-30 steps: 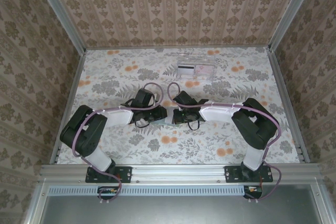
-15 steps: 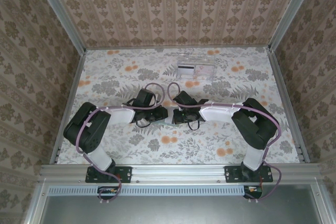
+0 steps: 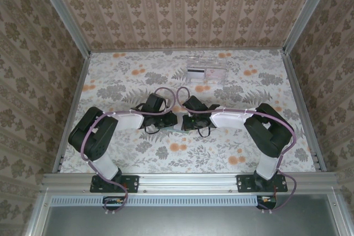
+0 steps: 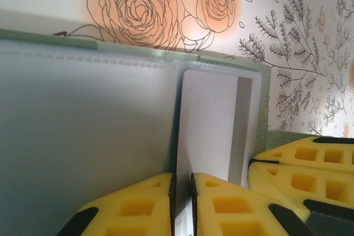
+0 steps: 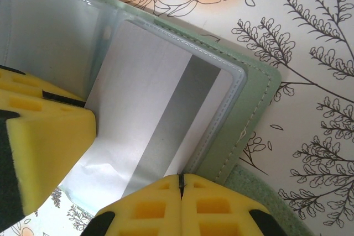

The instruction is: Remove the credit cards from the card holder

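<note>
**Spotter:** What have you got hold of?

**Operator:** My left gripper (image 4: 182, 205) is all but closed. Its pads are still slightly apart at the near edge of a pale credit card (image 4: 207, 120). The rest of the card runs away from the fingertips, inside a clear pocket of the card holder (image 4: 110, 48). Just to the right of those fingers, my right gripper (image 5: 181, 189) has its pads pressed together on the holder's near rim.

**Spotter:** And what worries you?

**Operator:** Three things. First, I have no bite on the card yet. If the pocket grips it tighter than my pads will, I think the pads will slide off as I draw back. Second, the card's corner comes very close to my right fingertips, and I can't tell whether it lies between them. If it does, I'd be pulling against my own clamp. Third, my right hold is only on the rim, so the soft holder could fold or drag along with the card.

**Spotter:** And if it twists?

**Operator:** It could jam against the pocket's stitched side.
</note>
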